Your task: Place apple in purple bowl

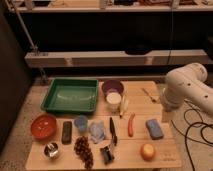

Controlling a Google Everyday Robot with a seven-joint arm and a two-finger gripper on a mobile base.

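Gripper [168, 112] hangs at the lower end of the white arm [186, 89], at about three o'clock of the wooden table [165, 159], just off its right edge. It is hard to make out against the arm, but its jaws appear spread and nothing is held in them. The apple [147, 151] lies on the tabletop at about five o'clock, near the front right corner and well apart from the gripper. The purple bowl [113, 87] stands upright at twelve o'clock, near the far edge, with a white cup [114, 100] just in front of it and touching or nearly touching its rim. At ten o'clock of the table sits a green tray [70, 95], just beside the purple bowl. A red bowl [43, 125] is at nine o'clock, a small metal bowl [51, 150] at eight o'clock, and a dark grape bunch [84, 148] at seven o'clock. Near the centre stand a blue cup [81, 122] and a crumpled bluish cloth [96, 131], with a dark knife [112, 131] beside them. An orange-red carrot [131, 124] lies at four o'clock of the centre, between the knife and a blue sponge [154, 128]; the apple rests at six o'clock of that sponge, apart from it.
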